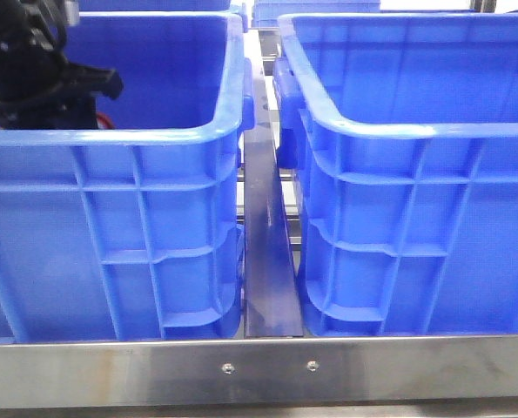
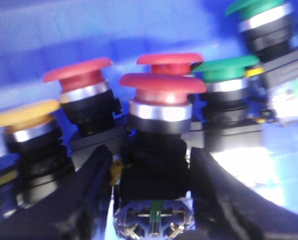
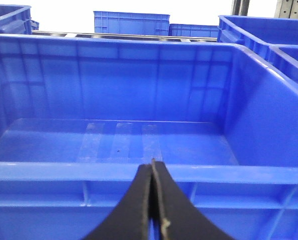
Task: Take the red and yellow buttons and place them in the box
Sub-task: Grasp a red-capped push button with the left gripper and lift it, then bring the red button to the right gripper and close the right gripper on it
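In the left wrist view, my left gripper (image 2: 147, 155) has its fingers (image 2: 93, 175) on either side of the black body of a red button (image 2: 162, 87) with a silvery collar, and seems shut on it. A yellow button (image 2: 24, 114) stands beside it, apart from the fingers. In the front view the left arm (image 1: 45, 78) reaches down into the left blue box (image 1: 111, 139). My right gripper (image 3: 153, 167) is shut and empty, just outside the near rim of an empty blue box (image 3: 113, 172). It does not show in the front view.
Two more red buttons (image 2: 78, 70) and two green buttons (image 2: 225, 67) crowd round the gripped one. A second blue crate (image 1: 415, 131) stands at the right, with a metal rail (image 1: 267, 252) between the crates. More blue crates (image 3: 131, 22) stand behind.
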Motion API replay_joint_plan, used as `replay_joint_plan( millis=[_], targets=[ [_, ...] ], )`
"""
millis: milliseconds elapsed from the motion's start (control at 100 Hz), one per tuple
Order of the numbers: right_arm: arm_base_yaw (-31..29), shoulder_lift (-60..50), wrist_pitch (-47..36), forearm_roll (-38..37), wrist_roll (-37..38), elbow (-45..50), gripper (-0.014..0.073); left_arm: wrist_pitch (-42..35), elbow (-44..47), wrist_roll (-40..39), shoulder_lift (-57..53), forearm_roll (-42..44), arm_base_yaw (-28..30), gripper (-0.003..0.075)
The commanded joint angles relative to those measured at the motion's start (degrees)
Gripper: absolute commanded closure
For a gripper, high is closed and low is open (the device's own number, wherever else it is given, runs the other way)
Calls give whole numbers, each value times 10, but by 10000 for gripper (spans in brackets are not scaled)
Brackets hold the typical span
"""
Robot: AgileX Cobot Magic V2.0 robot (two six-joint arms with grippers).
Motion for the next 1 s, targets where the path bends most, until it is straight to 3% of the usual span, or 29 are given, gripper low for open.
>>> replay_joint_plan(
  millis=[0,270,640,860,990],
  targets=[
    [-1,-15,-44,-7,-1,-11,661,-17,-18,-5,-58,-4,-6,739],
    [-1,-15,-44,-7,-1,-11,661,-3,0,-5,-167,6,-68,739],
    [-1,-15,-51,-7,-1,-11,661,-37,83,-5,-310,6,-255,739],
    [-1,-15,-94,-6,0,-11,661,-65,92,-5,-330,6,-354,739],
    [-1,-15,-93,1,49,-38,661,-85,92,-5,-330,6,-395,739]
  ],
)
